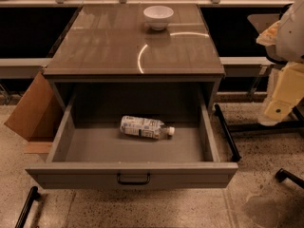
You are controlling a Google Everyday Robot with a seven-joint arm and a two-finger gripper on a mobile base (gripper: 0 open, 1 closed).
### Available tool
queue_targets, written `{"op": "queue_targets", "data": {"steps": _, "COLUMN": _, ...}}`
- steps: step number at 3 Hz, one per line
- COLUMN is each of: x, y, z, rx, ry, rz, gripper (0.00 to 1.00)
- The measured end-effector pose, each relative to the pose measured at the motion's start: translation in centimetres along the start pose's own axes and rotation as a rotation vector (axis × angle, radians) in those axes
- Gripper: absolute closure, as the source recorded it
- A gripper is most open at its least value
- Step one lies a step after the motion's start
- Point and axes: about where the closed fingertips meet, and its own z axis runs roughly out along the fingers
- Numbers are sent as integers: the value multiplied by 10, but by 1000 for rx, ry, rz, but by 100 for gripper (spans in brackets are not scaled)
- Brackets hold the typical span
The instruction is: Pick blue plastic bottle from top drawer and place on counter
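The blue plastic bottle (144, 127) lies on its side in the middle of the open top drawer (133, 172), its white cap pointing right. The drawer is pulled fully out of the grey cabinet, with its dark bar handle on the front panel. The counter (118, 46) above it is glossy brown-grey with a curved light reflection. My gripper (280, 103) hangs at the right edge of the view, beside the cabinet and to the right of the drawer, well apart from the bottle. It holds nothing that I can see.
A white bowl (158, 16) stands at the back of the counter. A cardboard box (31, 110) leans against the cabinet's left side. Dark floor rails (227, 132) lie right of the drawer, another at the lower left (26, 205).
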Motion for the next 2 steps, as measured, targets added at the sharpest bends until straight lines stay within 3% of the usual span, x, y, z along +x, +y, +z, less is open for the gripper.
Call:
{"op": "queue_targets", "data": {"steps": 1, "x": 0, "y": 0, "z": 0, "rx": 0, "ry": 0, "rz": 0, "gripper": 0}}
{"op": "queue_targets", "data": {"steps": 2, "x": -12, "y": 8, "z": 32, "rx": -67, "ry": -41, "rz": 5, "gripper": 0}}
